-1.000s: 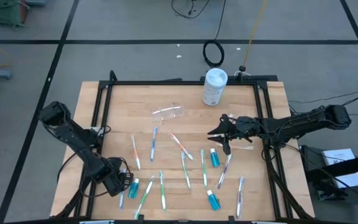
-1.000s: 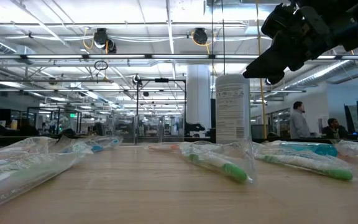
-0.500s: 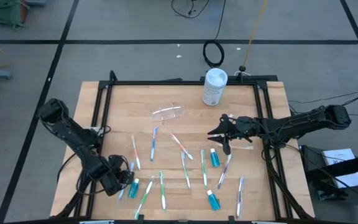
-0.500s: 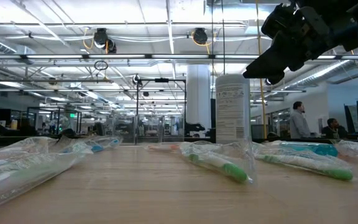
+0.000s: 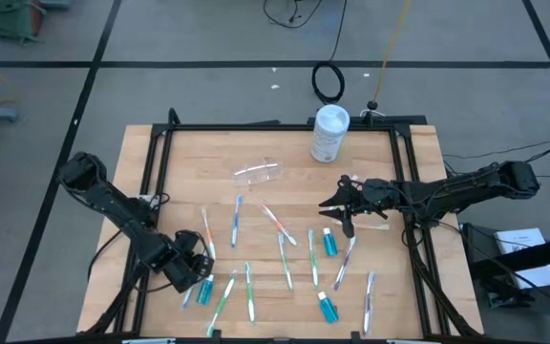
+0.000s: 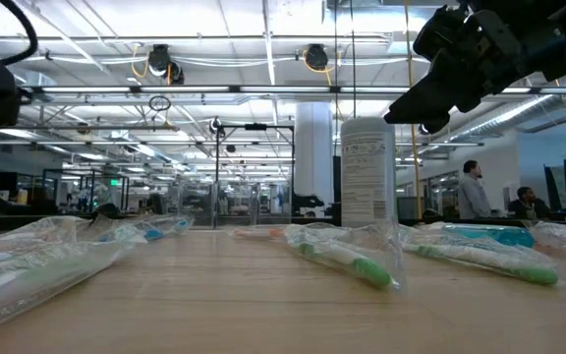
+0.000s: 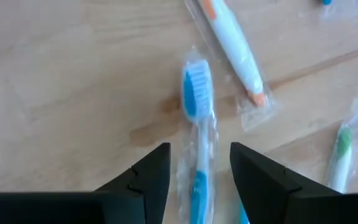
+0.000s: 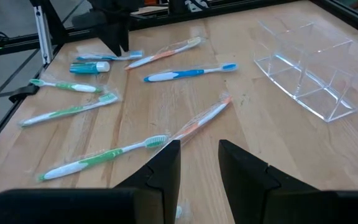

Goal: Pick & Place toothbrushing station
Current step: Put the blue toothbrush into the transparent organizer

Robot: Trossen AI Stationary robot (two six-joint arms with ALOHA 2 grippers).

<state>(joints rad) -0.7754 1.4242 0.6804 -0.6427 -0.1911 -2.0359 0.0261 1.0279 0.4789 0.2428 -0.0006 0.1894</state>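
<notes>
Wrapped toothbrushes and small blue tubes (image 5: 329, 241) lie scattered flat on the wooden table (image 5: 370, 162). A clear plastic cup (image 5: 259, 173) lies farther back and also appears in the right wrist view (image 8: 309, 68). My left gripper (image 5: 196, 266) hangs open at the near left, pointing down. In its wrist view (image 7: 199, 147) its fingers stand on either side of a wrapped blue toothbrush (image 7: 196, 106) without touching it. An orange-and-white toothbrush (image 7: 232, 43) lies just beyond. My right gripper (image 5: 335, 212) hovers open and empty right of centre, above the table.
A tall white canister (image 5: 330, 132) stands at the table's far edge. A black frame (image 5: 151, 182) runs along the table's sides. Another blue tube (image 5: 204, 289) and green toothbrushes (image 5: 222, 301) lie close to my left gripper. Bare wood shows at the far left.
My left gripper has moved toward the table's right edge and a little toward the far edge, rolling about its own axis, and stays open. Its arm now shows at the upper left of the low view. The blue toothbrush by my left gripper has turned; the other toothbrushes have not moved.
</notes>
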